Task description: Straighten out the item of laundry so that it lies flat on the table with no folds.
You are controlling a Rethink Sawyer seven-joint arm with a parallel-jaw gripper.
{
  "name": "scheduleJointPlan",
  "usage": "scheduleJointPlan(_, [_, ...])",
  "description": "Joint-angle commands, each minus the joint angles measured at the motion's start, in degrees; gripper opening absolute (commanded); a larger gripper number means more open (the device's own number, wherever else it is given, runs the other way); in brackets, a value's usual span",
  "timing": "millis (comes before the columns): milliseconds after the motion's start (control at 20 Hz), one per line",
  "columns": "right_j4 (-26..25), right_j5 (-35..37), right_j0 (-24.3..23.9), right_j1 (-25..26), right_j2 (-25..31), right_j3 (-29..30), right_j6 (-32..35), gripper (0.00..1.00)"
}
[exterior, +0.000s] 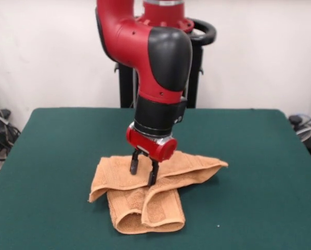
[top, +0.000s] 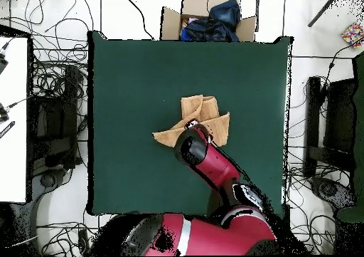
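The orange-tan towel [exterior: 160,187] lies crumpled on the dark green table [exterior: 62,151], folded over itself with two rolled flaps toward the front edge and a corner pointing right. It also shows in the overhead view [top: 206,119] near the table's [top: 128,83] middle. My gripper [exterior: 144,172] hangs straight down over the towel's middle, its two black fingers [exterior: 134,165] wide apart and just above or touching the cloth. They hold nothing that I can see. In the overhead view the arm hides the gripper [top: 193,128].
The red and black arm [exterior: 155,57] comes down from the pedestal at the table's far side. A cardboard box with dark cloth [top: 210,19] stands beyond the table's far edge in the overhead view. Cables lie on the floor around the table.
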Motion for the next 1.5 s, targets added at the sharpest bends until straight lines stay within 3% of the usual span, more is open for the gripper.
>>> scheduleJointPlan(50, [0.3, -0.1, -0.3, -2.1, 6.8, -1.3, 14.5, 1.00])
scheduleJointPlan(450, [0.6, -1.2, 0.1, -0.8, 6.4, -1.4, 14.5, 1.00])
scheduleJointPlan(800, [8.3, 4.0, 9.3, 4.7, -5.4, -4.9, 11.3, 1.00])
scheduleJointPlan(1100, [9.2, 4.6, 9.7, 7.6, -6.2, -5.2, 11.5, 1.00])
scheduleJointPlan(1400, [10.7, 15.6, 13.7, 7.5, -13.0, -6.9, 10.3, 1.00])
scheduleJointPlan(1500, [10.2, 16.3, 13.8, 7.4, -13.0, -6.9, 10.6, 1.00])
